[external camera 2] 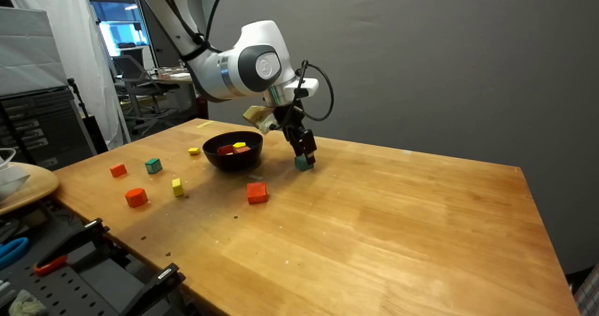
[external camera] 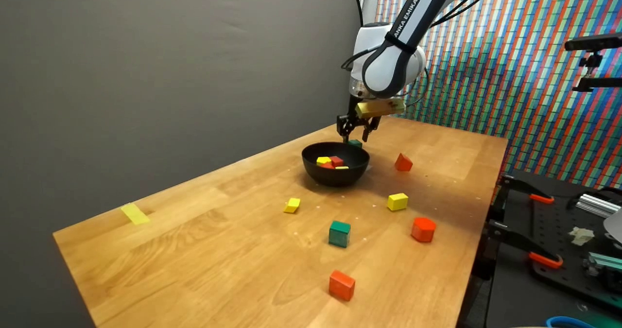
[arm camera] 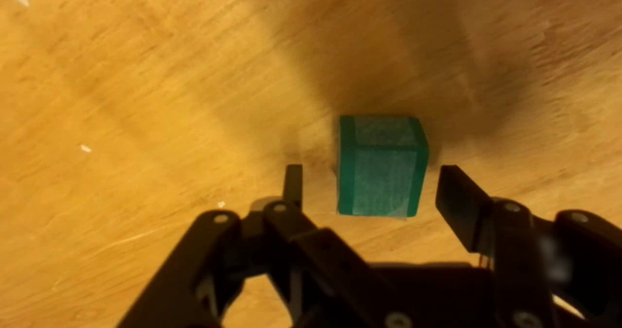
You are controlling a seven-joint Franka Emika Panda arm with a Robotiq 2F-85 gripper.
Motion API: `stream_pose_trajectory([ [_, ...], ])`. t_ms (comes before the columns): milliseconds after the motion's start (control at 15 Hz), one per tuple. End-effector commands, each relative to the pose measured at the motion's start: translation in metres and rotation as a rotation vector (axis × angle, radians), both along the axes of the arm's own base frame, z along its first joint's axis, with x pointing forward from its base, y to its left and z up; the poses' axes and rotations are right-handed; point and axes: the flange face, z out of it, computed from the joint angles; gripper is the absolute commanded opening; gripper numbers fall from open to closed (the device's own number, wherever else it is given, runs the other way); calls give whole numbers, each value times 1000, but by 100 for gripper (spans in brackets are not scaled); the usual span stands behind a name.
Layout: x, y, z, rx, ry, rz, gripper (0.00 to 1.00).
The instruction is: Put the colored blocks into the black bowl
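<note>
Likely picking green block (arm camera: 383, 166), right of centre in wrist view; gripper (arm camera: 370, 192) spread around it, gaps both sides. Black bowl (external camera: 335, 177), mid-height in both exterior views, holds several blocks (external camera: 336, 161). Next: close, carry over.

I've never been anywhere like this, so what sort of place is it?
Probably a robotics lab or workshop: a robot arm hangs over a wooden table, a perforated black board lies beside it, and an office chair stands in the background.
</note>
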Motion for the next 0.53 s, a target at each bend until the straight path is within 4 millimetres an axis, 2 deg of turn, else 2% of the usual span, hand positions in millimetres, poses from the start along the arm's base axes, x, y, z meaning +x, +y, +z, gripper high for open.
stream_pose_trajectory([
  [0,12,-2,-10,18,2,-21,42],
  [200,12,0,-5,47,-5,-33,19],
  [333,8,14,19,81,34,64,18],
  [467,-9,33,54,53,93,191,18],
])
